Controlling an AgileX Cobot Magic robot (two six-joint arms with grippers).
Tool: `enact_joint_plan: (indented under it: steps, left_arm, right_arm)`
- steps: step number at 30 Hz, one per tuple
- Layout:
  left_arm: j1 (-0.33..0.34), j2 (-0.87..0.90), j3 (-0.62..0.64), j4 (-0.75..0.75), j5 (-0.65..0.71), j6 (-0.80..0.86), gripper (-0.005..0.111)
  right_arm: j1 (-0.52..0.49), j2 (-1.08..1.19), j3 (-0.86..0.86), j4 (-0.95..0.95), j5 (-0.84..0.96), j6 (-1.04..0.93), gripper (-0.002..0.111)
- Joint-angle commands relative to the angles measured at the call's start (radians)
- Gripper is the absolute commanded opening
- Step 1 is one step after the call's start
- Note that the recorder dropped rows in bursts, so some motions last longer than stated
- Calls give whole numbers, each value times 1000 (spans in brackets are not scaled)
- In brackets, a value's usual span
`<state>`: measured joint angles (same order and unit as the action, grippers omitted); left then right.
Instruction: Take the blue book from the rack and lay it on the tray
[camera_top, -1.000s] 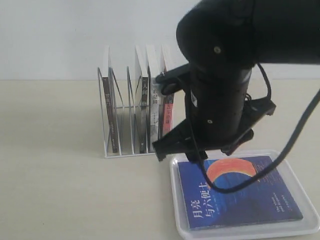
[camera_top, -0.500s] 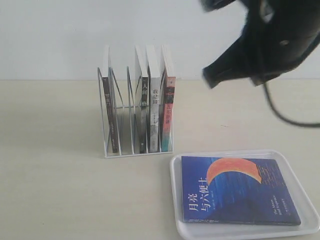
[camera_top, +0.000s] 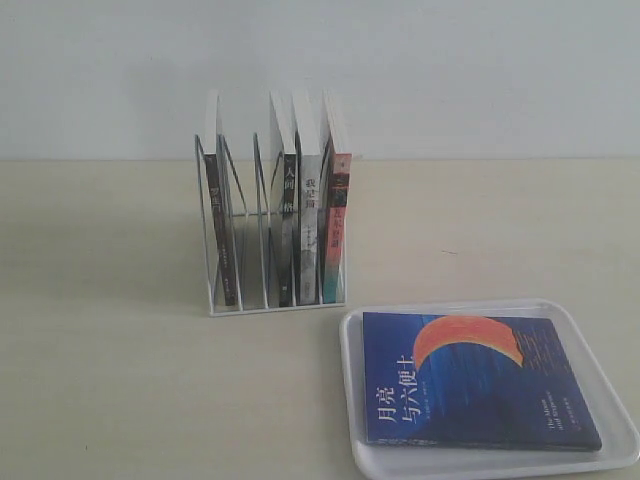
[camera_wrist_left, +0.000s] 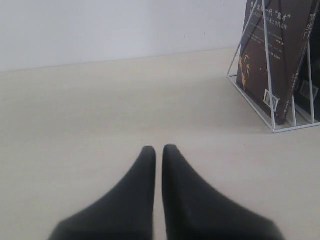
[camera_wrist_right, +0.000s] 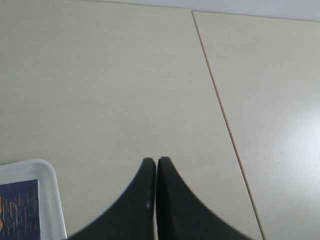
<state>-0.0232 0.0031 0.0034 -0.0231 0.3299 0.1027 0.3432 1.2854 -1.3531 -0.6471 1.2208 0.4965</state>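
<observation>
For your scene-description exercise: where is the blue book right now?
In the exterior view, the blue book lies flat in the tray, lower right, beside the rack.

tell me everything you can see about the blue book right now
The blue book is a thin paperback lying flat, cover up, in the white tray, filling most of it. The cover is dark blue with an orange-red crescent near the top, a white Chinese title at lower left and small pale text near the right edge. It is closed and sits slightly askew to the rim. Only the tray touches it; the wire rack stands apart, beyond the tray's far left corner.
</observation>
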Motion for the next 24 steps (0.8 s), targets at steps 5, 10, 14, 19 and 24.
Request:
enact_joint_plan:
  steps: [5, 10, 14, 19, 24]
  left_arm:
    - [2, -3, -3, -2, -16, 2, 5]
    - [2, -3, -3, -2, -16, 2, 5]
    - [2, -3, -3, -2, -16, 2, 5]
    - [2, -3, -3, -2, -16, 2, 5]
    - [2, -3, -3, -2, -16, 2, 5]
  right_arm:
    - [-6, -7, -4, -22, 0, 1, 0]
    - [-6, -7, -4, -24, 0, 1, 0]
    - [-6, -20, -4, -39, 0, -1, 0]
    - [-6, -124, -4, -39, -50, 18, 0]
    - [-29, -312, 51, -27, -309, 169, 0]
